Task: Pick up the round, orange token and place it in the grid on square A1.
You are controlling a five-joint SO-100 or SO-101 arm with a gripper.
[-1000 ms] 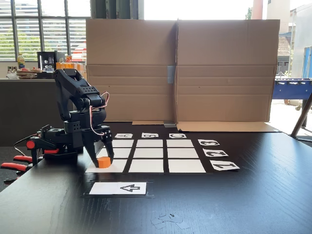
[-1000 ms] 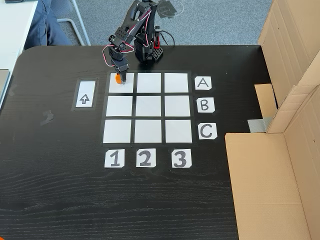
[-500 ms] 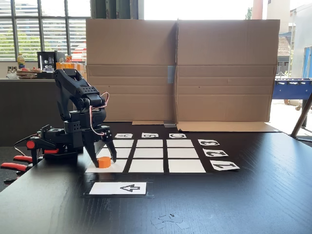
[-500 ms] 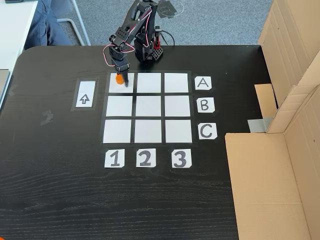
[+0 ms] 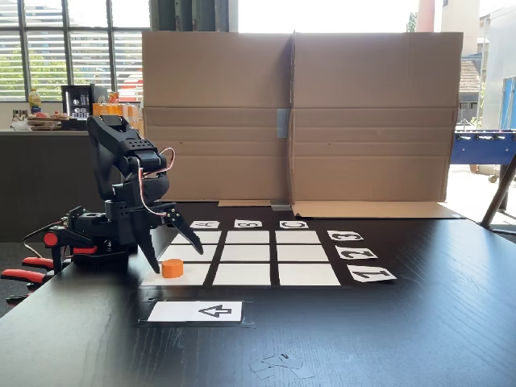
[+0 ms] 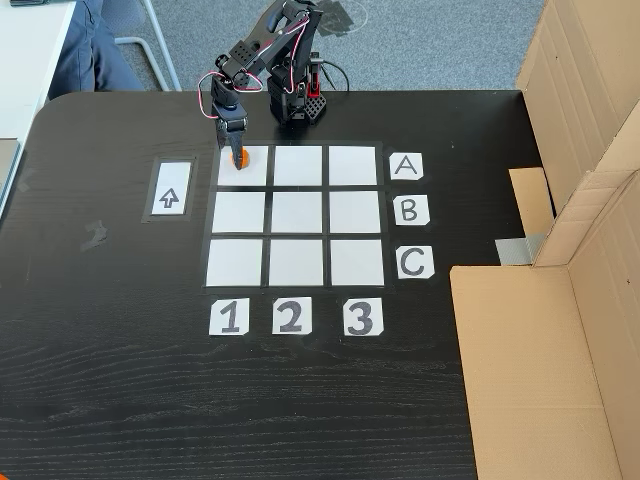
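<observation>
The orange token stands flat on a corner tile of the white grid. In a fixed view that tile lies in the row of the A card and the column of the 1 card. My black gripper is open, tilted up and back toward the arm's base. One finger points down just left of the token, while the other is raised above and to its right. Neither finger touches the token.
A white card with a black arrow lies beside the grid near the token. Tall cardboard walls close off one side of the table. Red clamps hold the arm's base. A person's leg is by the table corner.
The gripper, which was around the token, has opened wider and swung up and back toward the base. The token stays on its tile.
</observation>
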